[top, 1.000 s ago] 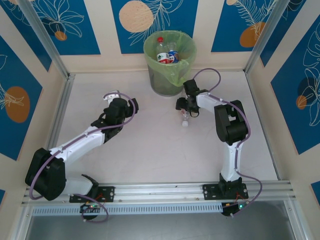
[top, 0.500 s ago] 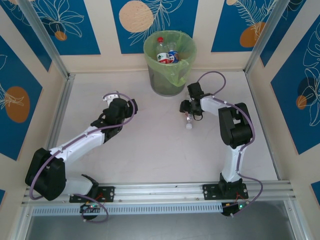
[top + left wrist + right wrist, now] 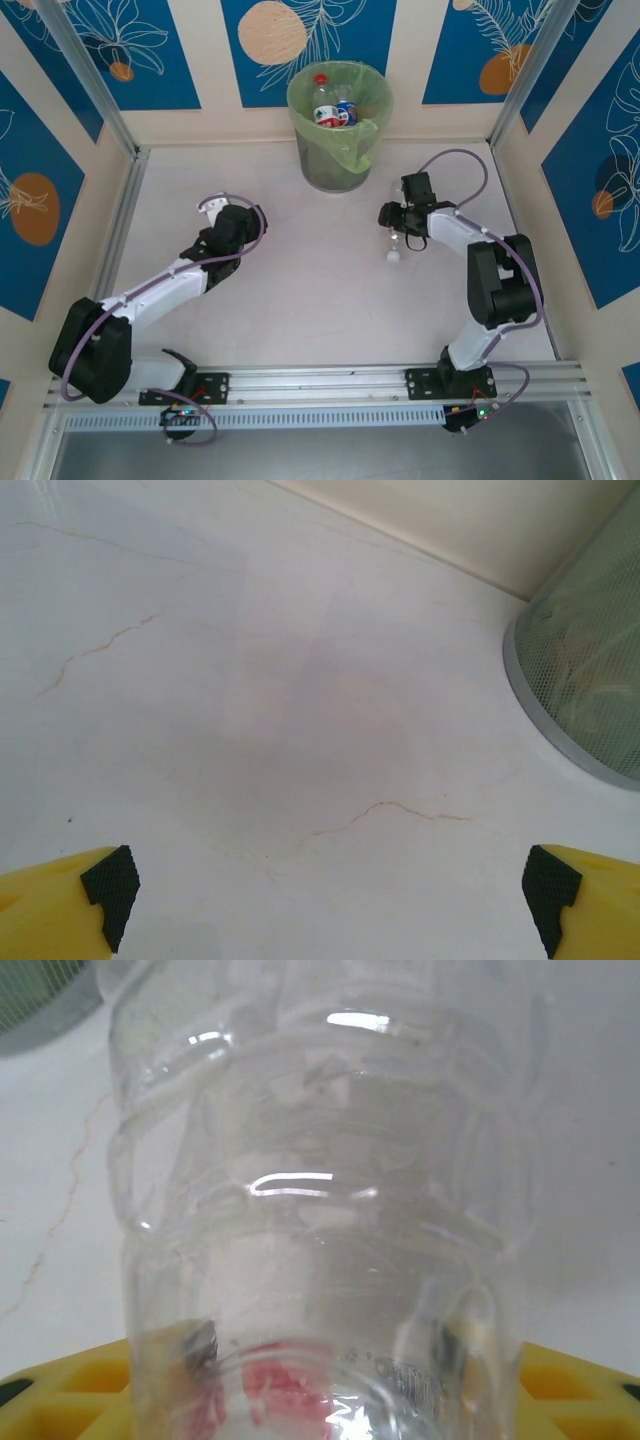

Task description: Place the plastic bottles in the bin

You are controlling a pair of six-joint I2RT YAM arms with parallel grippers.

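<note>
My right gripper (image 3: 399, 224) is shut on a clear plastic bottle (image 3: 395, 244), which is held roughly level over the table, white cap toward the near side, to the right of and nearer than the bin (image 3: 340, 130). In the right wrist view the bottle (image 3: 320, 1160) sits between my yellow fingers (image 3: 70, 1400), with red label showing low down. The round grey bin has a light-green bag and holds several bottles (image 3: 334, 106). My left gripper (image 3: 222, 232) is open over bare table left of the bin. The left gripper (image 3: 330, 900) has nothing between its fingertips.
The bin's mesh wall (image 3: 590, 680) stands at the right edge of the left wrist view, and a corner of the bin (image 3: 40, 1000) shows top left in the right wrist view. Patterned walls enclose the white table (image 3: 300, 290) on three sides.
My right gripper has carried the bottle rightward and slightly nearer, away from the bin. My left gripper has drawn back a little toward the lower left.
</note>
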